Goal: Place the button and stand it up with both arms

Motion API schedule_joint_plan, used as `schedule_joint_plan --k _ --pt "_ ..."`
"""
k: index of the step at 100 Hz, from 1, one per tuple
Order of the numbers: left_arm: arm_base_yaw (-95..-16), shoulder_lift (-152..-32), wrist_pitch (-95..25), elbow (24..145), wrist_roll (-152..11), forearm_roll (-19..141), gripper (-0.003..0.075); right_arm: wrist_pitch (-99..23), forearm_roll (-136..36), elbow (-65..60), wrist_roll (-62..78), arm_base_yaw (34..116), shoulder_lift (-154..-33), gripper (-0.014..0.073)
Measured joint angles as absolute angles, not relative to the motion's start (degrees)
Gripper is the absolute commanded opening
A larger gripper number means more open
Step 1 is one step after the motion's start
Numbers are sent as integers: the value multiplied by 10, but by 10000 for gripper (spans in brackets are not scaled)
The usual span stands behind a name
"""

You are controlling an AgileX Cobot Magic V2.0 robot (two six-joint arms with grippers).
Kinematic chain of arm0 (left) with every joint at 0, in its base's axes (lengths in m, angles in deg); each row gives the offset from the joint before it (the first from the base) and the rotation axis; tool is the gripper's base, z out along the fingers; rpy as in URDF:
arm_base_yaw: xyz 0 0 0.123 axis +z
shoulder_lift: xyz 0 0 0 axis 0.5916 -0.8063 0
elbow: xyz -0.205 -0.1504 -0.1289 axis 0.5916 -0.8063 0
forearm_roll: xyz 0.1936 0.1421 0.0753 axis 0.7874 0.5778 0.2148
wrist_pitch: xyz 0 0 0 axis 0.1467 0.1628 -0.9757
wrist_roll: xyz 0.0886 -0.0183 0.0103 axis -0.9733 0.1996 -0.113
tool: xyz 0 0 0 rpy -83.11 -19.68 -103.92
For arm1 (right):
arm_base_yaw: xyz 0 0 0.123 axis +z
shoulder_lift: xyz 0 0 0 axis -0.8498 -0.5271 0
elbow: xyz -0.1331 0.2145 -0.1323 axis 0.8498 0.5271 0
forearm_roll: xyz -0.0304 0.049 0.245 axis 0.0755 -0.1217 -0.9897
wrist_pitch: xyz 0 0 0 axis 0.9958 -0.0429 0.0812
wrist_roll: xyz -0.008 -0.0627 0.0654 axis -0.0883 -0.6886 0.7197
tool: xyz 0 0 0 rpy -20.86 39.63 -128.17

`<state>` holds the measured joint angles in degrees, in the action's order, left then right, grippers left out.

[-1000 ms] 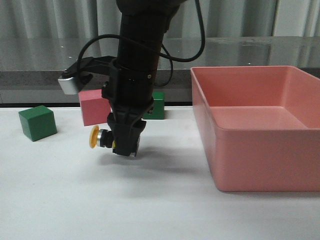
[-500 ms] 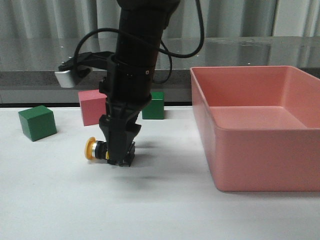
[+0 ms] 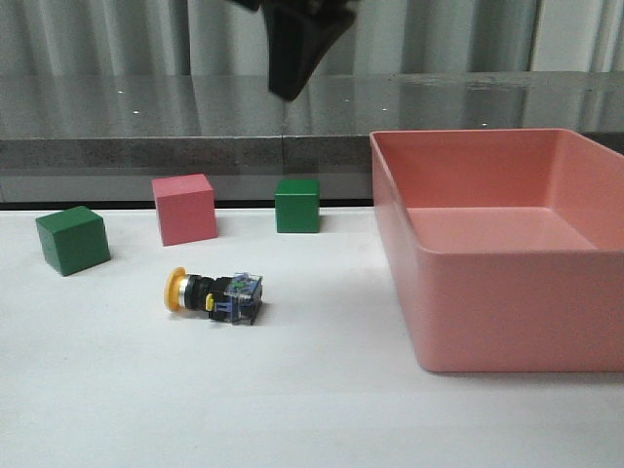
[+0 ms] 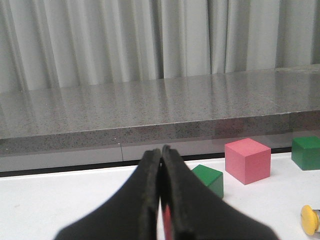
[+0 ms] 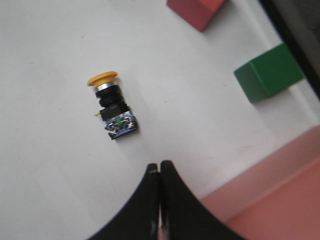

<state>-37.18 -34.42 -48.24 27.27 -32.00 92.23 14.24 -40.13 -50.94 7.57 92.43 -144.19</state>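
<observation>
So the button [image 3: 214,293] lies on its side on the counter [image 3: 312,409]; both end effectors are clenched and empty, and you must next stand it upright.

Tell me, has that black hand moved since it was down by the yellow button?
Yes. The right hand rose well above the pink cube, leaving the button lying sideways.

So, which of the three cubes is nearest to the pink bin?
The green cube at the back, right of the pink cube. The other green cube sits far left, farthest from the pink bin.
</observation>
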Motion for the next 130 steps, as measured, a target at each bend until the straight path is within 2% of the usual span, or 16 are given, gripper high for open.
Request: schedule_joint_plan --k 18,49,73,104,116,130 --pt "-372 -344 -482 273 -320 922 -20 109 -386 -429 136 872 -1335 -62" --pt "-372 -344 -482 273 -320 922 -20 -34 -356 -87 212 729 -1043 -62" --pt "-372 -344 -482 273 -320 922 -20 -101 -356 113 216 616 -809 -62" --pt "-372 -344 -482 273 -320 922 -20 -193 -351 295 217 601 -504 -62" --pt "-372 -344 -482 273 -320 922 -20 -192 -333 344 217 601 -448 -62" --pt "-372 -344 -482 273 -320 921 -19 -188 -328 366 217 601 -436 -62"
